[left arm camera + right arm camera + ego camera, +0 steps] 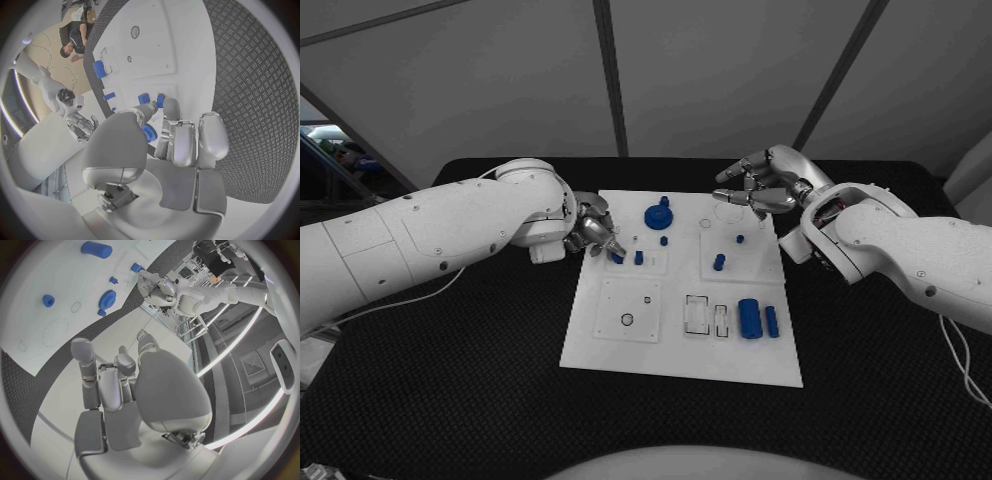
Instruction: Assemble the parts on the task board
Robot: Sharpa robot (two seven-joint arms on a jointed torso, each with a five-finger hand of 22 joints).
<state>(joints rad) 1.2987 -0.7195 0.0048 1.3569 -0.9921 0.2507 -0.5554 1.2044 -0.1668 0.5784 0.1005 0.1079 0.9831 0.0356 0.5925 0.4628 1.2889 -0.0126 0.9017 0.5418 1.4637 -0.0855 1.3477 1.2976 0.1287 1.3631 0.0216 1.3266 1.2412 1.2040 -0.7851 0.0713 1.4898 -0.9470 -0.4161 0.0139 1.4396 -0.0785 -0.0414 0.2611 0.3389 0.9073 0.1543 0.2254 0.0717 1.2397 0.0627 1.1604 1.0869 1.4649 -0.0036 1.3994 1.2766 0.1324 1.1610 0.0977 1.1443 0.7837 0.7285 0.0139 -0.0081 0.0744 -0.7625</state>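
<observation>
No legible writing — plain task board

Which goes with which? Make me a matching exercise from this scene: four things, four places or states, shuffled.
Things:
1. left hand
2. right hand
3. gear
4. big cylinder

Places or states:
a. lies on the near right of the board
b. holds a small blue part
c. empty, by the board's far right corner
d. on the board's far middle

Pairs: 1-b, 2-c, 3-d, 4-a
</observation>
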